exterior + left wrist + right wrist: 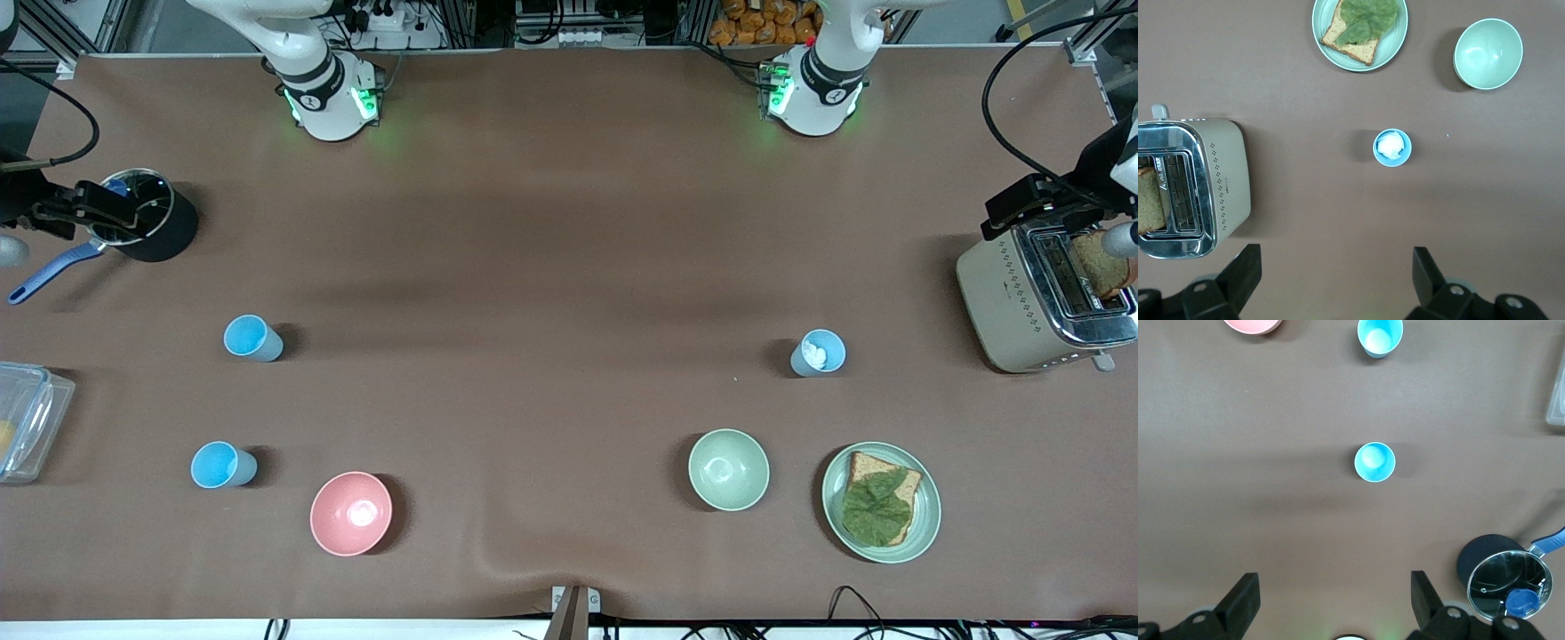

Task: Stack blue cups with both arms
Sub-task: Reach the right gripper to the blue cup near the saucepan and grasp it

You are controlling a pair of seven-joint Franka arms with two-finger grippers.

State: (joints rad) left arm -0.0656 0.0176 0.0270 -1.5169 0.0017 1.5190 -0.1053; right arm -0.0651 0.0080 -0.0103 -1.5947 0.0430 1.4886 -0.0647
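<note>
The left gripper (1335, 277) is hanging at the upper edge of the front view's middle band, over the toaster (1036, 307) at the left arm's end of the table. Its two fingers (1245, 270) are standing wide apart and are holding nothing. The right gripper (1335, 600) is hanging at the same height of the frame at the right arm's end, over the black pot (151, 227). Its fingers (1243, 600) are also spread wide, with nothing between them.

Three blue cups are standing upright on the brown table (551, 293), well apart from each other, none inside another. The first cup (253, 338) is sitting in the middle band of the frame, nearer to the camera than the pot. The second cup (222, 465) is standing in the lower part of the frame, nearer to the camera than the first one and beside the pink bowl (351, 514). The third cup (818, 353) is standing toward the left arm's end, near the toaster and farther from the camera than the green bowl (728, 469). Something white is lying inside it, maybe crumpled paper; I cannot tell exactly.

A green plate (925, 524) with bread and a leaf is lying beside the green bowl, in the lower part of the frame. A slice of bread (1101, 265) is sticking out of the toaster.
</note>
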